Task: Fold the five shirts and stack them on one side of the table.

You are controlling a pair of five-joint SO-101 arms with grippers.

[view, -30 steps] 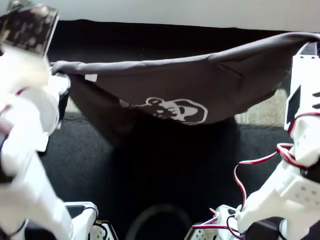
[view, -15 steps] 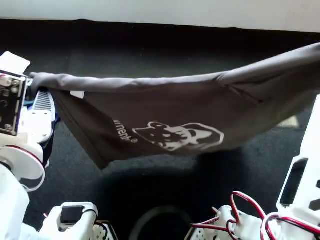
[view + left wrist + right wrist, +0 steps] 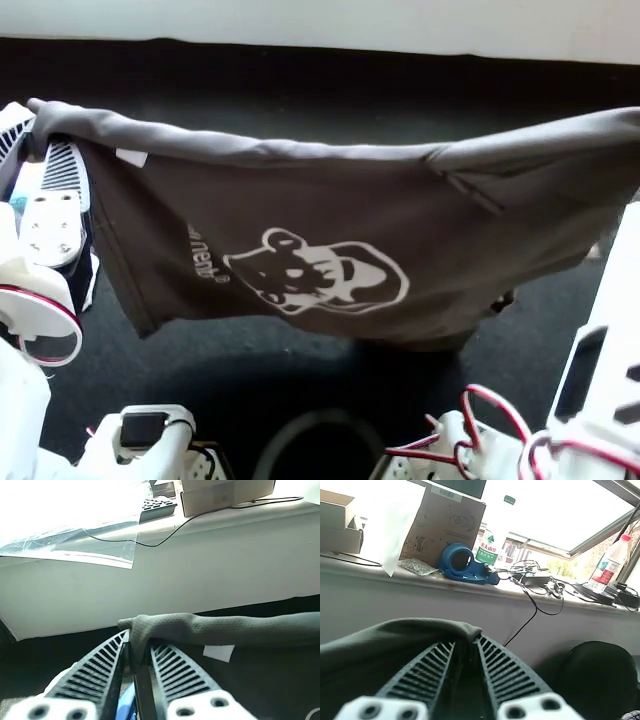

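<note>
Dark table [image 3: 300, 90] ran across the high view. Grey shirt [image 3: 450, 230] hung over it, top edge stretched taut from 10 o'clock to 3 o'clock. It sagged slightly mid-span, and the body draped down toward 6 o'clock.

Left arm [image 3: 45, 230] stood raised at 9 o'clock with the wrist roughly level. Right arm [image 3: 600, 380] rose at 4 o'clock and ran off the edge.

Left gripper [image 3: 40, 135] sat at 10 o'clock, fingers nearly together, pinching the shirt corner [image 3: 135, 640]. Right gripper [image 3: 465, 642] was likewise almost closed, clamped on the other end with fabric bunched over its tips.

White print [image 3: 315, 275] faced the camera near centre, tilted. Small white label [image 3: 131, 157] sat just under the top edge, near the left gripper.
</note>
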